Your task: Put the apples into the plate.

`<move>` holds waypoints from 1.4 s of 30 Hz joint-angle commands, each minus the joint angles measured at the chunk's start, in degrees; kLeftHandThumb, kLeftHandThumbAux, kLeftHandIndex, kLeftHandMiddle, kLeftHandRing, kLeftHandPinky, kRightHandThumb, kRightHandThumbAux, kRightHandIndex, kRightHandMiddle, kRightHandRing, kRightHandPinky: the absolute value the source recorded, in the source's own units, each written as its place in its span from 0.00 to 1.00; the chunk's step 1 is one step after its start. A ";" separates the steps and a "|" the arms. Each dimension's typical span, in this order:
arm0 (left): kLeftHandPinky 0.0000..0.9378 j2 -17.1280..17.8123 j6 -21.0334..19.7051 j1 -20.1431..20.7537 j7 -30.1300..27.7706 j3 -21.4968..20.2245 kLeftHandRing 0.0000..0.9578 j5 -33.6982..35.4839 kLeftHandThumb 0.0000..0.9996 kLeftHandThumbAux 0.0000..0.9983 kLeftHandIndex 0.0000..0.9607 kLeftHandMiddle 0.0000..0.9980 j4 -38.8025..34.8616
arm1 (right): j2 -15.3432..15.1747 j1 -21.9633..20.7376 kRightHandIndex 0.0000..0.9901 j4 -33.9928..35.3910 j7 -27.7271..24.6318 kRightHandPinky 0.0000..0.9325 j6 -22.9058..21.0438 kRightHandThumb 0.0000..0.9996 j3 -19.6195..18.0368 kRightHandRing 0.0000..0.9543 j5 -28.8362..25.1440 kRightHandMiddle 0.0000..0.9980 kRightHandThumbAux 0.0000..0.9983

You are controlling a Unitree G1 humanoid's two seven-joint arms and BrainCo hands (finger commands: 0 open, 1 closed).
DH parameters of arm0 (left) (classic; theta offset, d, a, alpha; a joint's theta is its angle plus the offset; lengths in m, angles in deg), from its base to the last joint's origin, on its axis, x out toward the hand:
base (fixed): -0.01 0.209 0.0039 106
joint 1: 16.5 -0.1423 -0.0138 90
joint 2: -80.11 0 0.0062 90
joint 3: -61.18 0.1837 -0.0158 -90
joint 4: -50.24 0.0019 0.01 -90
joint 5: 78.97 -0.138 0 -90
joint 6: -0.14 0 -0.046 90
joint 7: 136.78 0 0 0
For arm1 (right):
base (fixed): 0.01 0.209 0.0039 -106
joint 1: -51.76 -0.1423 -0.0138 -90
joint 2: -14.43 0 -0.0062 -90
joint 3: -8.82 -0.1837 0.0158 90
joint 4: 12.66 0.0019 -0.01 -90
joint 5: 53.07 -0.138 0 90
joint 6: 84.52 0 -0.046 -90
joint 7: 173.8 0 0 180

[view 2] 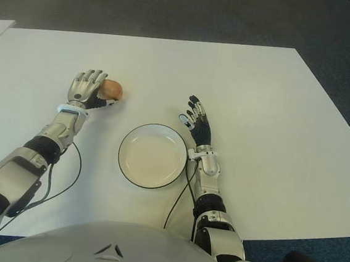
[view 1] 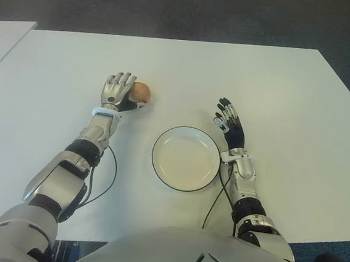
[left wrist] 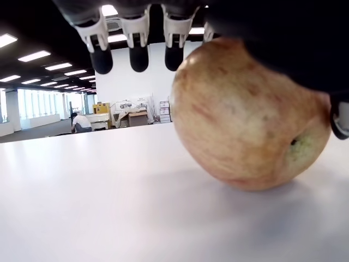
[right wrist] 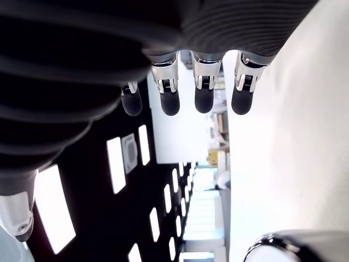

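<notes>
Nothing sits in our plate (view 1: 186,158) yet; left hand (view 1: 117,91), fingers spread, is beside the apple (view 1: 141,92); right hand (view 1: 227,119) waits open.

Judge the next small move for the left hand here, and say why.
Probably close the fingers around the apple. The left hand sits right beside it, fingers extended and not wrapped, and the apple rests on the table. The plate is empty, with the open right hand idle at its right.
</notes>
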 commanded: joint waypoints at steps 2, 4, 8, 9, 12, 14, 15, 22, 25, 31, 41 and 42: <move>0.00 -1.45 0.73 0.25 0.43 1.62 0.00 0.89 0.30 0.27 0.00 0.00 2.46 | 1.92 10.07 0.00 -8.59 0.32 0.02 0.14 0.13 -1.18 0.00 -1.97 0.00 0.54; 0.00 -1.55 0.78 0.34 0.55 1.69 0.00 0.99 0.30 0.28 0.00 0.00 2.61 | 1.93 10.09 0.00 -8.60 0.27 0.02 0.13 0.13 -1.21 0.00 -2.04 0.00 0.54; 0.01 -1.83 1.43 0.51 1.05 1.71 0.00 1.55 0.30 0.29 0.00 0.00 2.96 | 1.95 10.12 0.00 -8.41 -0.24 0.02 -0.24 0.12 -1.27 0.00 -2.39 0.00 0.53; 0.01 -1.89 1.59 0.54 1.15 1.71 0.00 1.74 0.30 0.29 0.00 0.00 3.03 | 1.95 10.14 0.00 -8.38 -0.29 0.02 -0.27 0.12 -1.26 0.00 -2.41 0.00 0.53; 0.02 -1.95 1.98 0.46 1.27 1.64 0.00 2.34 0.29 0.29 0.00 0.00 2.96 | 2.00 10.36 0.00 -8.12 -0.30 0.02 -0.29 0.12 -1.22 0.00 -2.39 0.00 0.52; 0.02 -2.10 2.21 0.44 1.31 1.53 0.00 2.81 0.29 0.30 0.00 0.00 2.98 | 2.04 10.43 0.00 -8.07 -0.23 0.02 -0.24 0.12 -1.25 0.00 -2.38 0.00 0.52; 0.02 -2.19 2.30 0.44 1.33 1.47 0.00 3.03 0.29 0.30 0.00 0.00 3.00 | 2.07 10.45 0.00 -8.06 -0.19 0.02 -0.19 0.12 -1.27 0.00 -2.38 0.00 0.53; 0.03 -2.48 2.98 0.49 1.27 1.38 0.00 4.38 0.27 0.32 0.00 0.00 3.24 | 2.13 10.55 0.00 -7.85 -0.12 0.02 -0.32 0.13 -1.34 0.00 -2.45 0.00 0.53; 0.03 -2.64 3.10 0.59 1.11 1.45 0.00 4.79 0.27 0.32 0.00 0.00 3.54 | 2.16 10.63 0.00 -7.72 -0.11 0.02 -0.44 0.13 -1.39 0.00 -2.55 0.00 0.53; 0.08 -2.96 3.62 0.80 1.42 1.33 0.00 5.68 0.28 0.33 0.01 0.00 4.17 | 2.16 10.70 0.00 -7.62 0.02 0.02 -0.41 0.13 -1.44 0.00 -2.51 0.00 0.53; 0.13 -3.76 5.68 1.87 1.46 1.66 0.07 6.93 0.38 0.29 0.07 0.08 7.60 | 2.03 10.43 0.00 -7.89 0.12 0.02 -0.34 0.12 -1.44 0.00 -2.37 0.00 0.53; 0.14 -3.97 5.80 1.90 1.52 1.80 0.07 6.95 0.39 0.29 0.08 0.09 8.11 | 2.08 10.46 0.00 -7.82 0.06 0.02 -0.41 0.12 -1.50 0.00 -2.50 0.00 0.53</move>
